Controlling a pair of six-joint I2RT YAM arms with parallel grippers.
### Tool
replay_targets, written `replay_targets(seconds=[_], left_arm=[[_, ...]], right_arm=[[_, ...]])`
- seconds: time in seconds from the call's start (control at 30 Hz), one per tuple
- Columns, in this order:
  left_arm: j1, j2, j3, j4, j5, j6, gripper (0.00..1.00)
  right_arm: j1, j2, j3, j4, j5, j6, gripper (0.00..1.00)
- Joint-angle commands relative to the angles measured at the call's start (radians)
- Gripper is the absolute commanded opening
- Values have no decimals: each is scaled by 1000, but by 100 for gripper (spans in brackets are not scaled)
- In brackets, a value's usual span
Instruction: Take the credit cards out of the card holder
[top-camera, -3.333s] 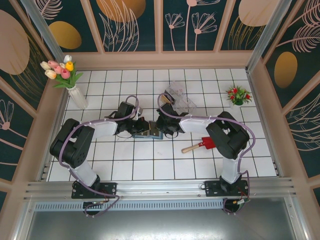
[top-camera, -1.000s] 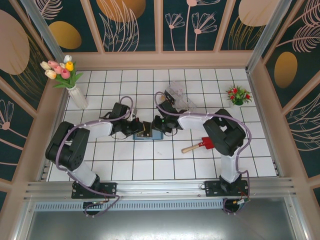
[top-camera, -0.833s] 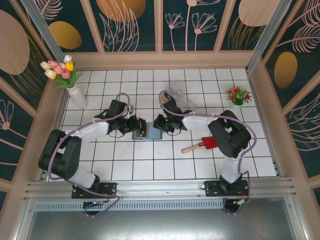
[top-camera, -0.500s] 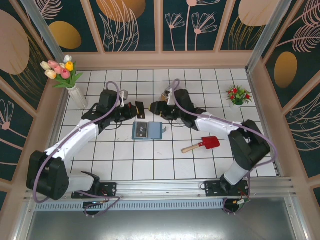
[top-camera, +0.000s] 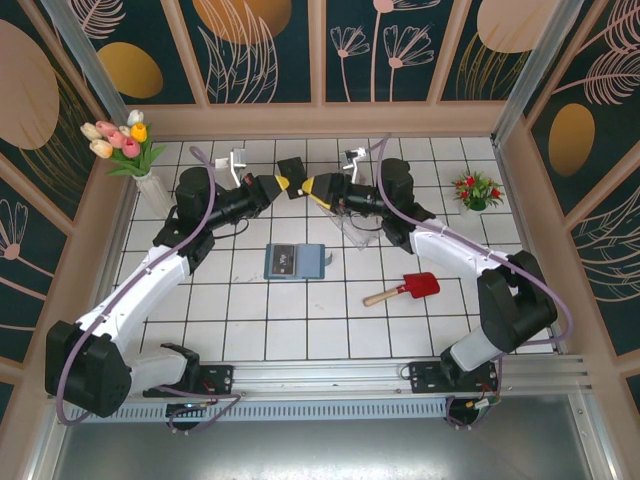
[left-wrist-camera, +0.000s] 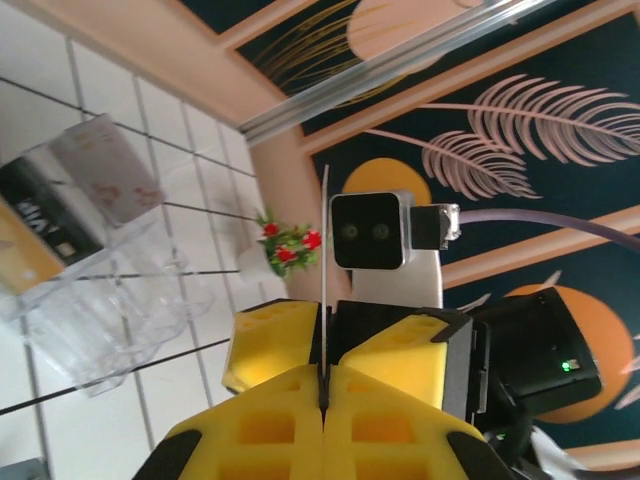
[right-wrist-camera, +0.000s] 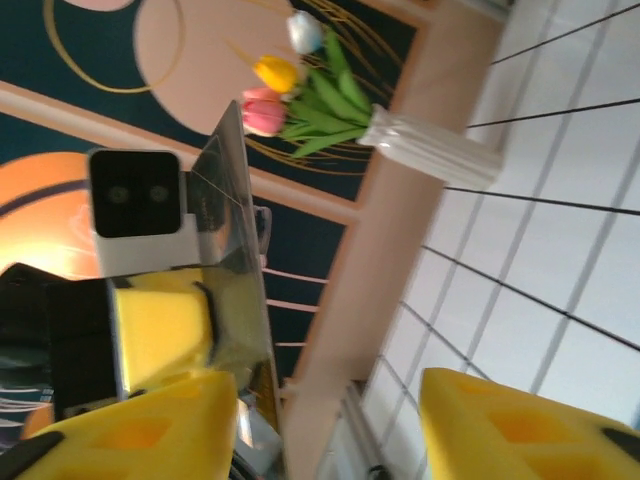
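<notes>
Lying open and flat on the white-tiled bench, the card holder is seen near mid-bench, its two slate-blue halves spread side by side. A dark grey card with pale marks is seated on its left half. Another thin card is held up off the bench, over the far tiles and well apart from the holder. It is clamped roughly flat between the yellow fingers of the left hand, which is closed on one edge of it. The card is seen edge-on in the left wrist view and looks glossy and dark in the right wrist view, so its true colour cannot be told. The right hand is faced nose to nose with the left hand, jaws apart, one finger to each side of the card. Whether the card is touched by the nearer finger cannot be told. A clear plastic box is partly covered by the right forearm in the top view. A pale flat piece and a dark printed piece are stood in it. A red-bladed toy shovel is laid to the right of the holder, apart from it. A vase of tulips is placed at the far left corner and a small red-flowered plant at the far right.
</notes>
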Motion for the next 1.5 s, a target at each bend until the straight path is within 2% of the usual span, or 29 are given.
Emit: replay_targets(seconds=[0.0,0.2,0.37,0.43,0.5,0.63,0.7,0.83,0.93,1.07,1.17,1.3,1.47], left_arm=[[6,-1,5,104,55,-87,3],[6,8,12,149,68,-113,4],[6,38,3,184,85,-118,11],[6,58,6,191,96,-116,12],[6,78,6,218,108,-122,10],[6,105,0,259,137,-128,3],[6,110,-6,264,143,-124,2],[6,114,-11,266,158,-121,2],[6,112,-8,243,155,-100,5],[8,94,5,120,87,-10,26],[8,76,31,-105,-72,129,46],[12,39,-12,-263,-322,208,75],[14,37,-63,-317,-434,242,95]], right_arm=[[-35,10,42,135,-103,45,43],[-54,-17,29,141,-117,43,26],[-74,-7,42,149,-124,48,4],[-80,0,46,151,-131,48,0],[-80,5,44,161,-142,45,0],[-74,22,38,163,-162,40,15],[-69,29,33,163,-163,37,19],[-68,43,32,178,-162,47,21],[-70,50,36,189,-166,45,11],[-80,42,52,58,-138,-63,0],[-91,24,78,-151,-77,-236,0],[-95,0,115,-423,108,-514,0],[-91,-9,150,-581,311,-788,0]])
